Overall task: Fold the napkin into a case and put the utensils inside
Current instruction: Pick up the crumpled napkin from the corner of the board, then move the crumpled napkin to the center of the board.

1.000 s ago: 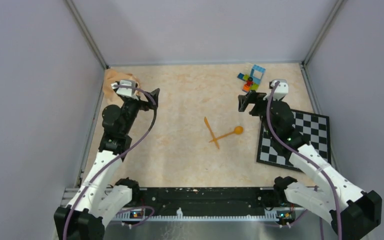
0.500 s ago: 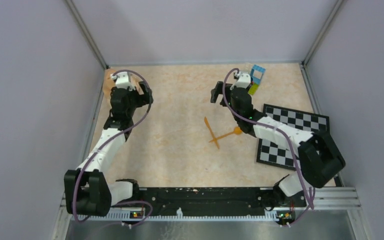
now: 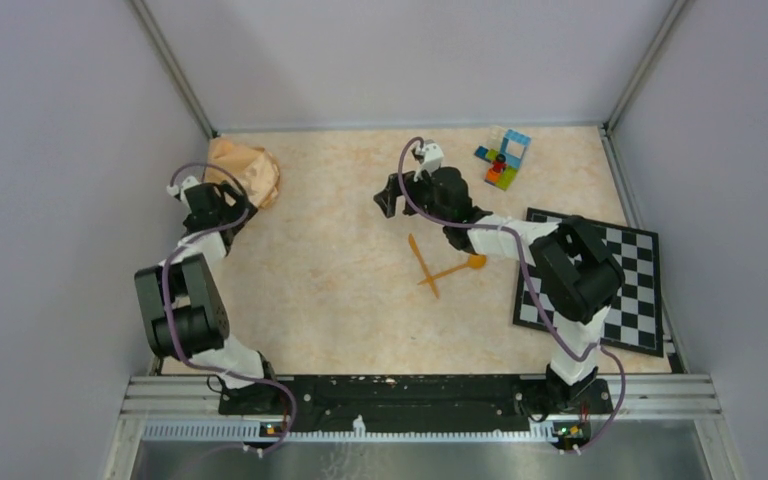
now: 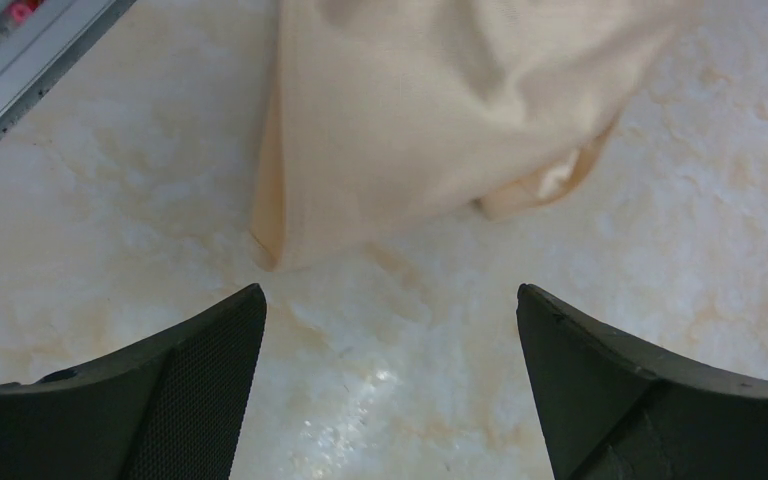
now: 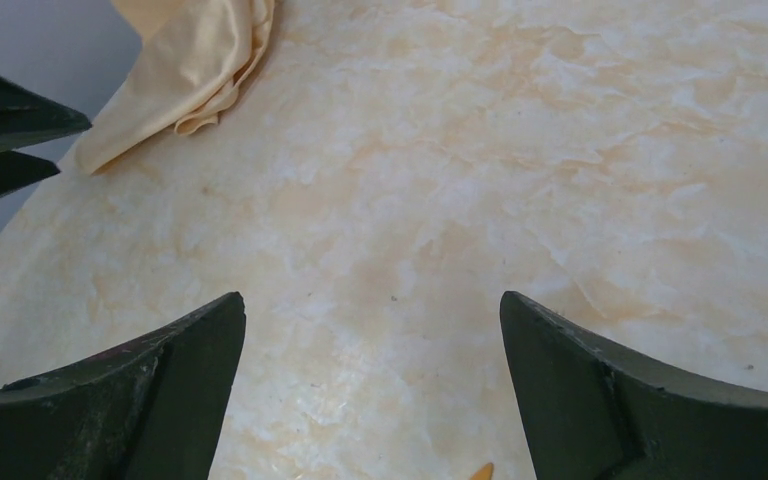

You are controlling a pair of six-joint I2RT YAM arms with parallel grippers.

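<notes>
The peach-tan napkin [image 3: 248,170] lies crumpled in the far left corner of the table; no case is formed. In the left wrist view the napkin [image 4: 430,110] sits just beyond my left gripper [image 4: 390,300], which is open, empty and low over the table. From above, the left gripper [image 3: 234,207] is at the cloth's near edge. The orange knife [image 3: 423,265] and spoon [image 3: 460,268] lie crossed mid-table. My right gripper [image 3: 387,198] is open above the table just beyond the knife's far tip [image 5: 482,470], facing the napkin [image 5: 195,70].
Multicoloured toy bricks [image 3: 503,158] stand at the far right. A black-and-white checkered board [image 3: 610,275] lies on the right side. Enclosure walls rise close behind the napkin and along both sides. The left gripper's fingers [image 5: 5,140] show at the left edge of the right wrist view.
The left gripper moved left towards the napkin and dropped low at its near side. The right gripper swung left from beside the bricks to the table's middle. Both stayed open.
</notes>
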